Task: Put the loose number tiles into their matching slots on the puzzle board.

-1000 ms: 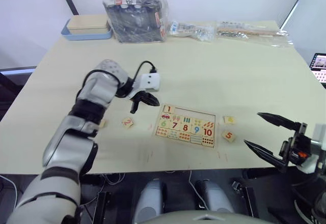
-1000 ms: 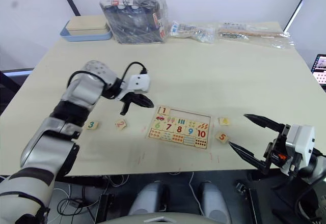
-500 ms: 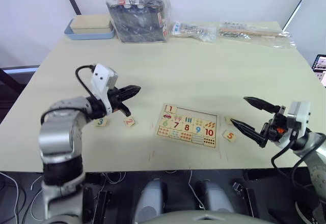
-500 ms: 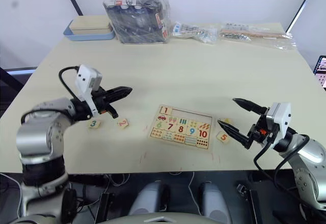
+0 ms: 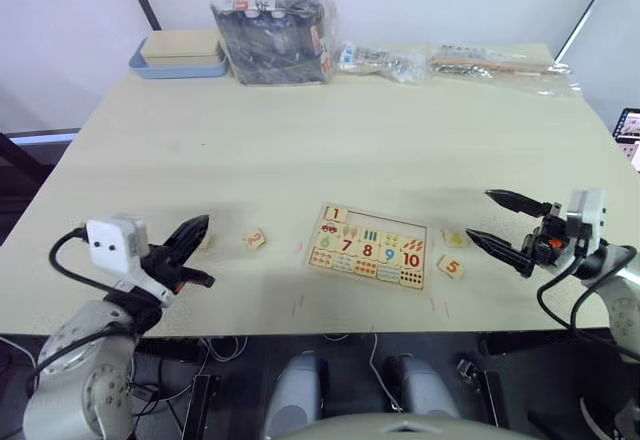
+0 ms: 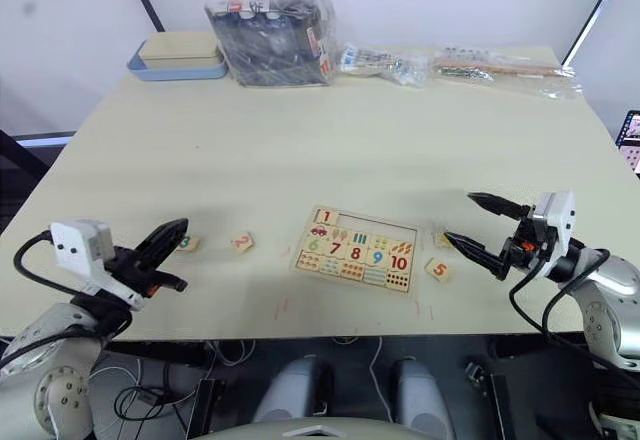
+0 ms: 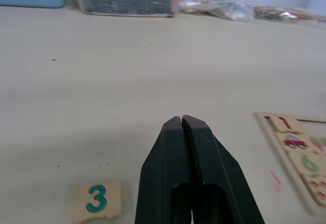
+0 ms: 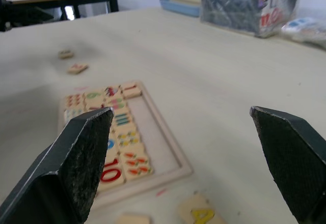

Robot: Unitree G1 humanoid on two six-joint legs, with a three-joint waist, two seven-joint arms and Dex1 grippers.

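Observation:
The puzzle board [image 5: 412,282] lies at the table's front centre, with a tile marked 1 [image 5: 334,214] in its top row; the other slots [image 5: 385,222] of that row are bare. Loose tile 2 [image 5: 254,239] and tile 3 [image 6: 186,243] lie left of the board. Tile 4 [image 5: 455,238] and tile 5 [image 5: 450,267] lie to its right. My left gripper [image 5: 204,223] is shut and empty near the front-left edge, just short of tile 3 [image 7: 97,200]. My right gripper [image 5: 480,214] stands open just right of tiles 4 and 5, holding nothing.
At the far side stand a blue tray with a wooden lid [image 5: 178,55], a plastic-wrapped dark box [image 5: 272,28] and clear bags [image 5: 390,60]. A screen [image 5: 628,125] shows at the right edge. The table's front edge runs close below both grippers.
My left arm has pulled back from beside the board's far-left corner to the front-left edge, still shut. My right gripper has moved in from near the table's front-right edge to beside tiles 4 and 5.

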